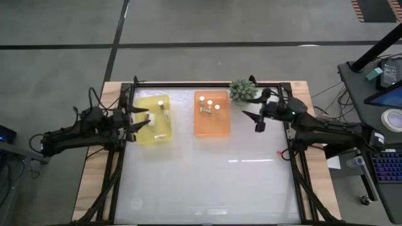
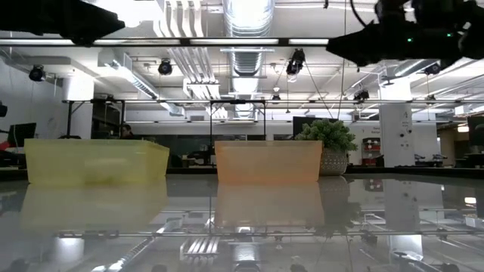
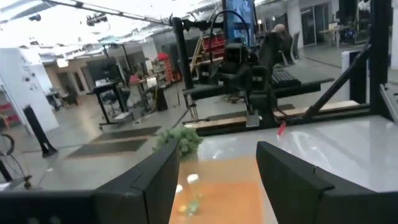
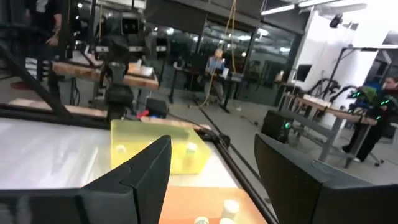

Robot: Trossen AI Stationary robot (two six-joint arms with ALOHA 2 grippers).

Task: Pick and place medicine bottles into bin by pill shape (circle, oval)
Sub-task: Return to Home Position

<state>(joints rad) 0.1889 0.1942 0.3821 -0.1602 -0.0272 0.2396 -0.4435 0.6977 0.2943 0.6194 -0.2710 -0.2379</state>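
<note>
A yellow bin (image 1: 164, 129) and an orange bin (image 1: 212, 124) stand side by side at the table's far middle. Small white-capped medicine bottles lie in both: two or three in the yellow bin (image 1: 161, 103), several in the orange bin (image 1: 210, 102). My left gripper (image 1: 142, 119) is open and empty over the yellow bin's left edge. My right gripper (image 1: 254, 121) is open and empty, raised just right of the orange bin. The left wrist view shows the orange bin (image 3: 227, 186) with bottles (image 3: 192, 178). The right wrist view shows the yellow bin (image 4: 134, 144) and bottles (image 4: 231, 206) in the orange bin.
A spiky green plant ball (image 1: 244, 90) sits at the far edge, right of the orange bin; it also shows in the low view (image 2: 327, 138). The glossy white table (image 1: 207, 182) stretches toward the near edge. A dark frame (image 1: 188, 84) rims the table.
</note>
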